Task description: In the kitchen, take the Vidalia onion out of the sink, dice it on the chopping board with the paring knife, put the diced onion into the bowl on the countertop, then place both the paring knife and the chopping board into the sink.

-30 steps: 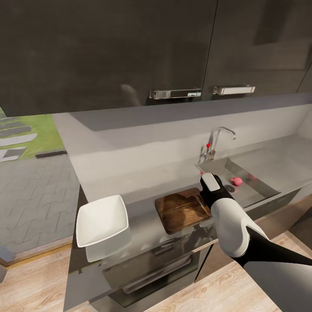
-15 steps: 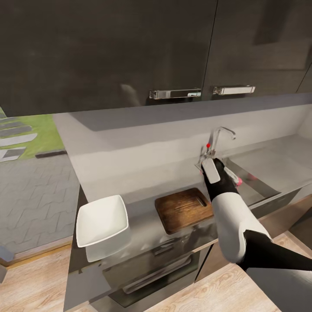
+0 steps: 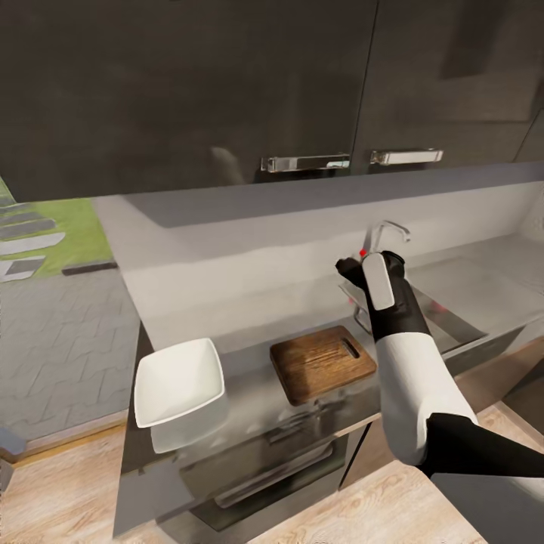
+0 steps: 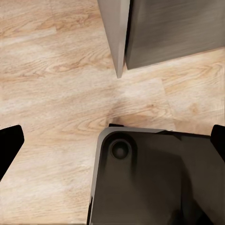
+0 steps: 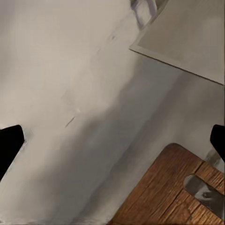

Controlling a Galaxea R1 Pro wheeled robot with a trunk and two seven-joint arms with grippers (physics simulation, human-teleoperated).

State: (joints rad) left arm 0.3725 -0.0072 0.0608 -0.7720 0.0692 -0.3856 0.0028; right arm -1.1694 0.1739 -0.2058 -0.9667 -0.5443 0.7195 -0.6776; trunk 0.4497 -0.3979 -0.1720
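One grey steel sink (image 3: 453, 321) sits beside the brown wooden chopping board (image 3: 323, 364). My arm hides the sink's floor, so the onion is hidden. My right claw (image 3: 349, 273) hangs above, near the tap (image 3: 389, 229), fingers wide apart, holding nothing. I should go down slowly and miss the tap.

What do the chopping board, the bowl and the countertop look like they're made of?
Chopping board: wood, brown with visible grain lines, matte. Bowl: plain glossy white, probably ceramic or plastic. Countertop: smooth grey with soft reflections, looks like brushed metal.
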